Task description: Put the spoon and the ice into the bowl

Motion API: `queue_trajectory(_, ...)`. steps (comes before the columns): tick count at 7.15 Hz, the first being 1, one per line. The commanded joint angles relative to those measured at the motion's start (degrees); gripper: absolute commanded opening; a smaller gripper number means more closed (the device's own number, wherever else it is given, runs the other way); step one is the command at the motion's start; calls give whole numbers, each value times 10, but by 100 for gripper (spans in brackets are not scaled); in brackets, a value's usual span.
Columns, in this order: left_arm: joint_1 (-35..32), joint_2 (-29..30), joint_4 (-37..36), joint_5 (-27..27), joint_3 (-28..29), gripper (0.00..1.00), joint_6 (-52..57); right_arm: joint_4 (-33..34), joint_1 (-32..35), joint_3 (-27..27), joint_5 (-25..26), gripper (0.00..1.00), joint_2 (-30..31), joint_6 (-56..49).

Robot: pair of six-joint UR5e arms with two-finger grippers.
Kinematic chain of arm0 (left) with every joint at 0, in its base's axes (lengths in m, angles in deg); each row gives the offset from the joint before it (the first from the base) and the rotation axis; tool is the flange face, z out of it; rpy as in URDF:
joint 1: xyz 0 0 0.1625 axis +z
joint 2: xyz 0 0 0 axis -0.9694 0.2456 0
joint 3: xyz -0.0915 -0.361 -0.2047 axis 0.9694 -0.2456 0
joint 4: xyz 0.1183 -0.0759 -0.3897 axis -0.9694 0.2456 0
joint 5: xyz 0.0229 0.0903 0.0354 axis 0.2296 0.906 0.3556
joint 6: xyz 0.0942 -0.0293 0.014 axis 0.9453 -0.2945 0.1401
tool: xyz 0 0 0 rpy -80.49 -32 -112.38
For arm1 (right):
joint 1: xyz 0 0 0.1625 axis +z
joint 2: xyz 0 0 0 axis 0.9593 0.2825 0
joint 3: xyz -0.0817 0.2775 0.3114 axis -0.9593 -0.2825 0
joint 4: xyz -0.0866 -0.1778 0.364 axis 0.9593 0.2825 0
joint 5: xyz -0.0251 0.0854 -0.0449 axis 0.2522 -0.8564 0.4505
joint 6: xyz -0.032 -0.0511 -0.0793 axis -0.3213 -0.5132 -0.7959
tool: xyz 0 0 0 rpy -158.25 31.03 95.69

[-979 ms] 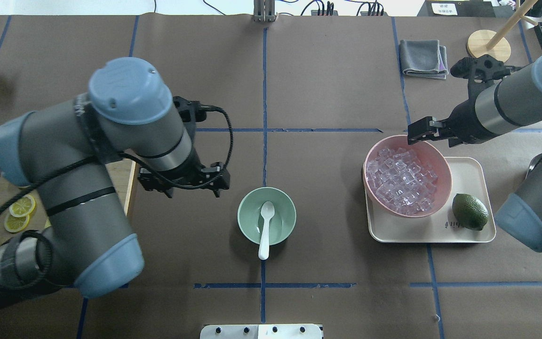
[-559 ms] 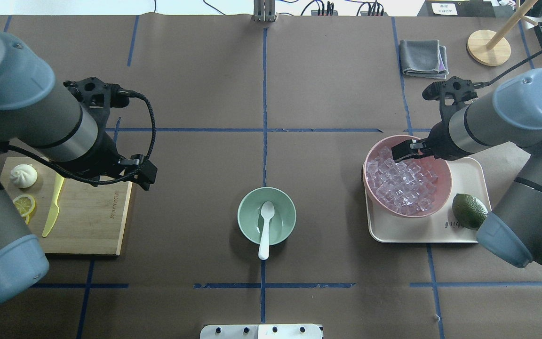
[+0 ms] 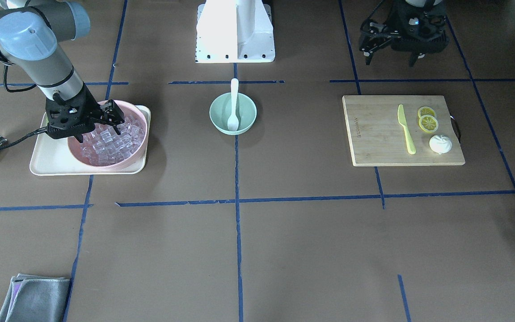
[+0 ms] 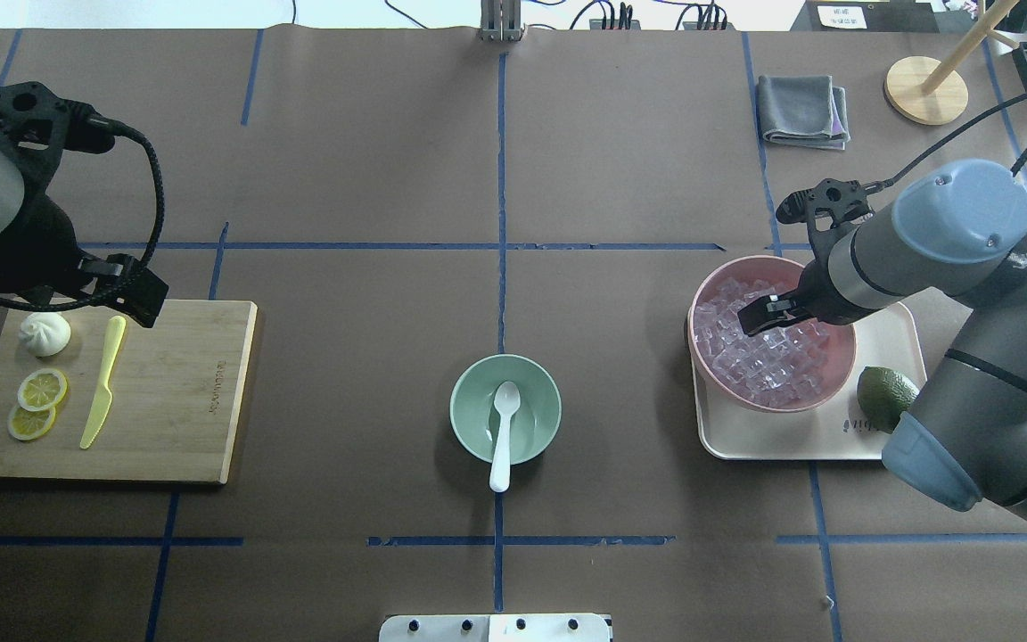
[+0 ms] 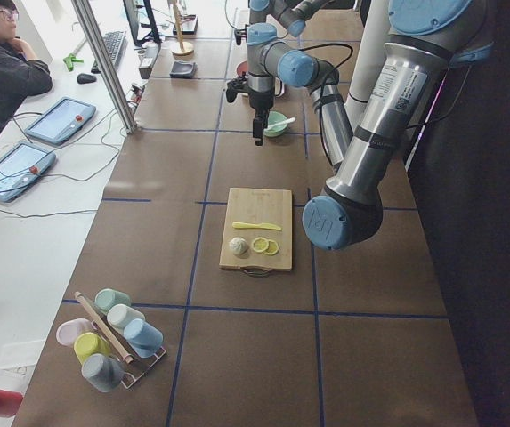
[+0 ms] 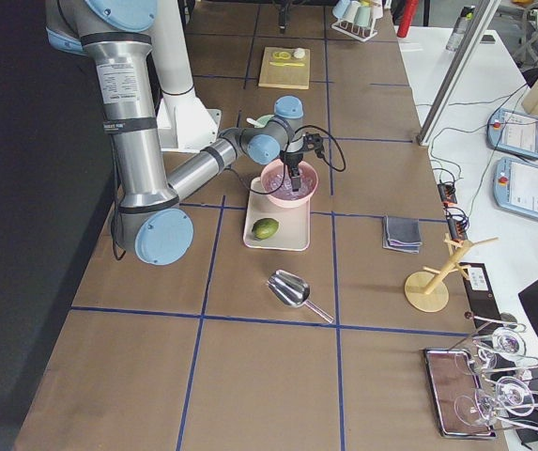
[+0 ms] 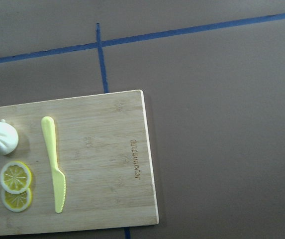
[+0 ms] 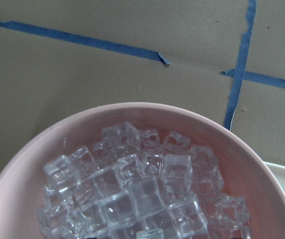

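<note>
Hovering over the ice (image 4: 763,361) in the pink bowl (image 4: 776,407), the right gripper (image 4: 756,318) holds its jaws apart for a cube. The spoon (image 4: 503,428) lies in the mint bowl (image 4: 469,415), and the left gripper (image 3: 390,49) moves farther off, jaws apart.

Spoon (image 4: 502,428) in bowl (image 4: 473,406), ctr; ice (image 4: 745,357) in 2nd bowl (image 4: 842,357) on tray (image 4: 790,443), R; cutting board (image 4: 184,392) L.
</note>
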Motion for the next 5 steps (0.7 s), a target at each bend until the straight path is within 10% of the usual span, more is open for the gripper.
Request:
queue_trajectory(1,-36,-24,-3,-12,-6,100,43,3,-14,-4,-1,83,3,-1)
queue_trajectory(5,-62,-42,-3,-26,-6,100,77,8,-16,-4,0,62,-1,-1)
